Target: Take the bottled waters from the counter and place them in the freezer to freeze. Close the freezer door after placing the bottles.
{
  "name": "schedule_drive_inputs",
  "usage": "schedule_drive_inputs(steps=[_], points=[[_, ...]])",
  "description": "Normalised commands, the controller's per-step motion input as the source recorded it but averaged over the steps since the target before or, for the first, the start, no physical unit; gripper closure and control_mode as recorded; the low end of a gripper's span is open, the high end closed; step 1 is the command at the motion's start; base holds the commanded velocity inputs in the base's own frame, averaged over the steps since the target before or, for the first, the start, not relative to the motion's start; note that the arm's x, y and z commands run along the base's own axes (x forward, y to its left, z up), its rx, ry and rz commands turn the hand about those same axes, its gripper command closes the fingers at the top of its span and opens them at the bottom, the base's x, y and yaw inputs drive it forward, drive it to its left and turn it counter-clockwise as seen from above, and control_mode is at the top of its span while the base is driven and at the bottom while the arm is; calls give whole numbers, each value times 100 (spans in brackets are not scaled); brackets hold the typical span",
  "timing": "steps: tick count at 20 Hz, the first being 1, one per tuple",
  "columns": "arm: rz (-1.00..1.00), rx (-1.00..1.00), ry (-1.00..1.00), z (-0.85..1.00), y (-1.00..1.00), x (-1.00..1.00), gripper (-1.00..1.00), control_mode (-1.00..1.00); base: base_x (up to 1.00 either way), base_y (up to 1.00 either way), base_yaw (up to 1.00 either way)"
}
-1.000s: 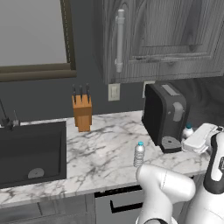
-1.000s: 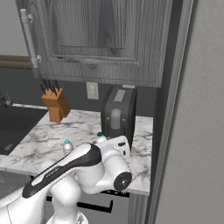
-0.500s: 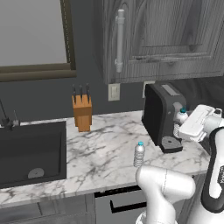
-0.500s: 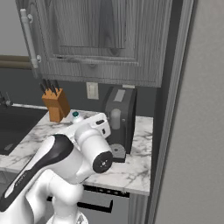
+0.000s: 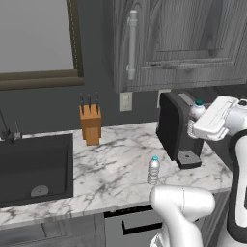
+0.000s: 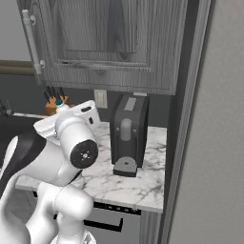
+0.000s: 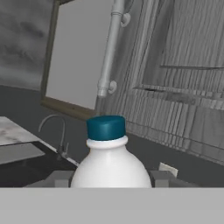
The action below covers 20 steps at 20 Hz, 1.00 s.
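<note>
Two bottled waters are in view. One, pale with a teal cap (image 7: 106, 127), sits upright between my fingertips (image 7: 59, 177) in the hand view. My gripper (image 5: 194, 126) is shut on it and holds it (image 5: 195, 111) in the air in front of the black coffee machine (image 5: 174, 130). Its cap (image 6: 59, 101) peeks over my hand in the right base view. The other bottle (image 5: 153, 170), clear and ribbed with a light-blue cap, stands upright on the marble counter (image 5: 120, 159) near its front edge, left of and below my hand.
A wooden knife block (image 5: 90, 125) stands by the back wall and a black sink (image 5: 34, 164) lies at the left. Grey upper cabinets with a bar handle (image 5: 131, 46) hang overhead. A tall light-grey panel (image 6: 219, 119) rises right of the counter's end (image 6: 147, 186).
My hand has risen with the bottle from counter height beside the coffee machine to up in front of it, shifting slightly left. The bottle on the counter has stayed put.
</note>
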Motion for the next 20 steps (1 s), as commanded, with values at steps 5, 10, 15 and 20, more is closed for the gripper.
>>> schedule_drive_inputs(steps=[5, 10, 15, 20], points=[[-50, -2, 0, 28, 4, -49, 100, -100, 0, 0, 0], [-57, 0, 3, 14, 13, -22, 100, -100, 0, 0, 0], [-55, 12, 3, 0, 0, -16, 100, -100, 0, 0, 0], [-37, 23, 4, 0, -2, -13, 100, -100, 0, 0, 0]])
